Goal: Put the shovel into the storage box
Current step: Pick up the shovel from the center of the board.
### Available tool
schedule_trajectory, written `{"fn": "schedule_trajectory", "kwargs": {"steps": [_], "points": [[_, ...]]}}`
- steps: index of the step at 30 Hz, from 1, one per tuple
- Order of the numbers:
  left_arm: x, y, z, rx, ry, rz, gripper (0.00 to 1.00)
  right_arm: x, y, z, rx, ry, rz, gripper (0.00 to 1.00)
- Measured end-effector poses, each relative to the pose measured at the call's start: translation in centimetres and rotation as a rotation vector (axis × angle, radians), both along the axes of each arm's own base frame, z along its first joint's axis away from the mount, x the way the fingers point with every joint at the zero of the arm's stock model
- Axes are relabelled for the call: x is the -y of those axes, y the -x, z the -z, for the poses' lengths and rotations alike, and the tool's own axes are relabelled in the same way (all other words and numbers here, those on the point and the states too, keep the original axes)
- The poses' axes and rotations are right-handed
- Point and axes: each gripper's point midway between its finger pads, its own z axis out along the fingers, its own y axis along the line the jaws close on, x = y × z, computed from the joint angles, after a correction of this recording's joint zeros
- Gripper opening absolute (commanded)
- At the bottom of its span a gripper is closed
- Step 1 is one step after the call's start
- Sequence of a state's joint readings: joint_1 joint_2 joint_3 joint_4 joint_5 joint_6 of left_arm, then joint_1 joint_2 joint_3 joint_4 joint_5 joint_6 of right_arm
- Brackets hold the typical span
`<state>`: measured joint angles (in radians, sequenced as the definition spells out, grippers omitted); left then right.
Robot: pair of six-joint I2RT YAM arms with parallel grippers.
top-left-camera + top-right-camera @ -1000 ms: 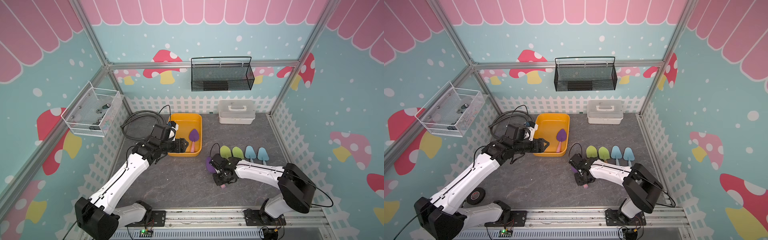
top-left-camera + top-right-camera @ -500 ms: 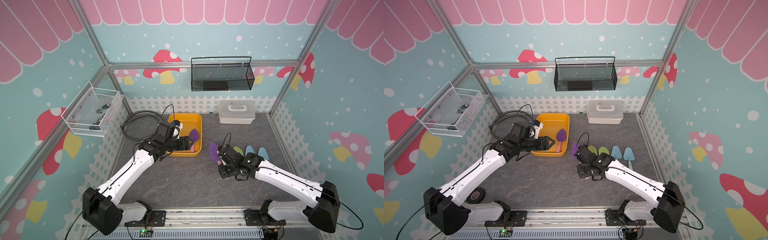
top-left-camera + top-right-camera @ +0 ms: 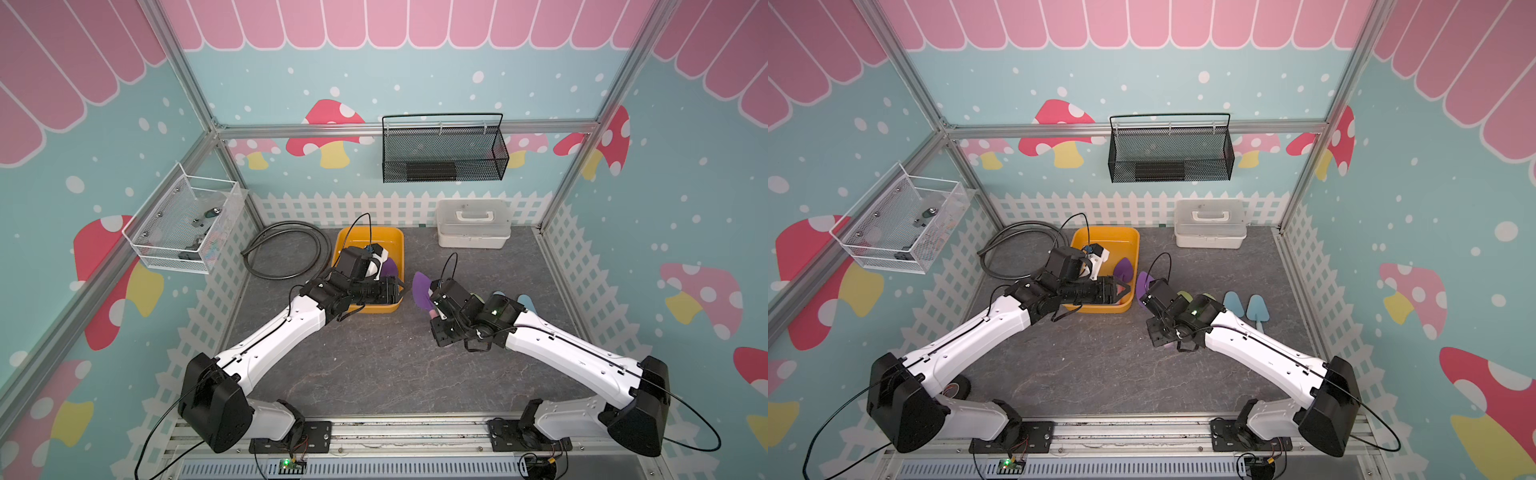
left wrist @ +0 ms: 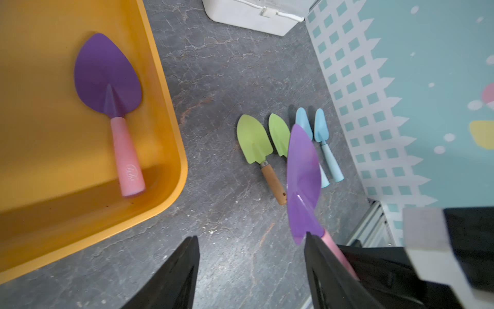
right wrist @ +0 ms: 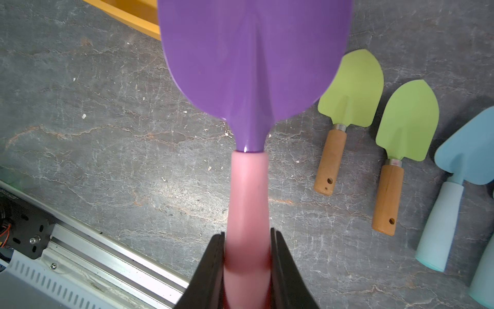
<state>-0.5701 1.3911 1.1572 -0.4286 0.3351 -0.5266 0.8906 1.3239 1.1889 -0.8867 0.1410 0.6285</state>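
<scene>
The right gripper has its jaws clenched on the pink handle of a purple-bladed plastic shovel, held clear of the grey stone-patterned worktop. The blade hangs just outside the right rim of the shallow yellow-orange rectangular plastic storage box. It is over the strip between that rim and two green-bladed shovels with wooden handles.

The left gripper hovers at the box's near right corner. Its jaws are released, with nothing between them, and one jaw is just beside the held shovel's neck.

Inside the box a second purple-bladed shovel lies along the right wall, its handle end near the near wall. Bare yellow floor shows to its left.

Two pale blue shovels lie beyond the green pair, near the right fence. The worktop between the two arms lies open. A white lidded case stands well apart at the back edge.
</scene>
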Motion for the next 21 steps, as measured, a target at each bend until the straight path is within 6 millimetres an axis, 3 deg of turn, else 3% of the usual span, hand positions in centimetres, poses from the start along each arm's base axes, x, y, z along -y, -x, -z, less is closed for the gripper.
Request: {"fn": "schedule_trajectory", "kwargs": {"steps": [9,12,15,21], "points": [[1.7,-0.1,-1.0,0.008,0.131,0.029,0.61,-1.0,-0.8,-1.2,0.022,-0.019,-0.013,0.03],[2.0,-0.2,-1.4,0.015,0.155,0.032,0.56,-1.2,-0.9,-1.3,0.024,-0.021,-0.016,0.03],[2.3,-0.4,-1.6,0.018,0.174,0.037,0.44,-1.4,-0.9,-1.3,0.024,-0.022,-0.02,0.03],[2.9,-0.9,-0.3,-0.011,0.174,0.044,0.32,-1.9,-0.8,-1.3,0.024,-0.024,-0.032,0.03]]}}
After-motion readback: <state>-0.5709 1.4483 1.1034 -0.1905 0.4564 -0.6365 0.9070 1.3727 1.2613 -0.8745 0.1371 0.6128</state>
